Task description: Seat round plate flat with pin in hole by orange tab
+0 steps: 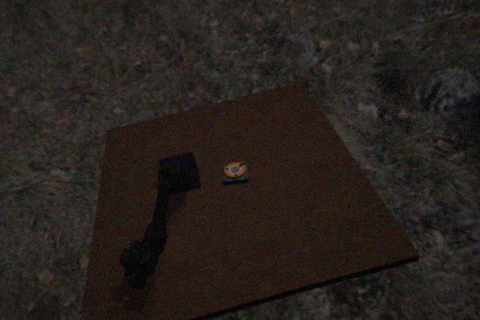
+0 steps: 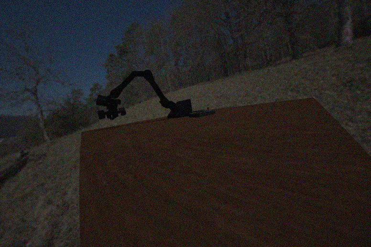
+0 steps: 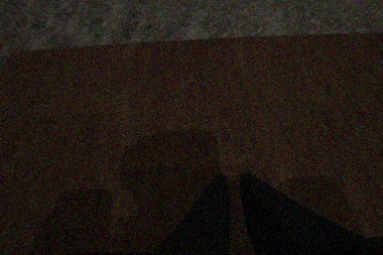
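The round plate (image 1: pixel 229 173) is an orange ring with a pale inner ring and a grey centre. It sits on the dark square base (image 1: pixel 244 180) (image 2: pixel 202 113). A small upright piece (image 2: pixel 208 108) sticks up there in the exterior view. A dark mark crosses the plate's upper right rim in the top view. The hole, the pin and any tilt are too small and dark to tell. My gripper (image 1: pixel 138 284) (image 2: pixel 112 117) (image 3: pixel 232 184) is shut with only a thin gap between its fingertips and nothing in it. It hangs above the table, well away from the plate.
The arm's dark mount (image 1: pixel 185 172) (image 2: pixel 184 108) stands beside the square base. The brown table (image 1: pixel 294 211) (image 2: pixel 224 178) (image 3: pixel 298 96) has its edge near the gripper. Shadows of the gripper fall on the table in the wrist view.
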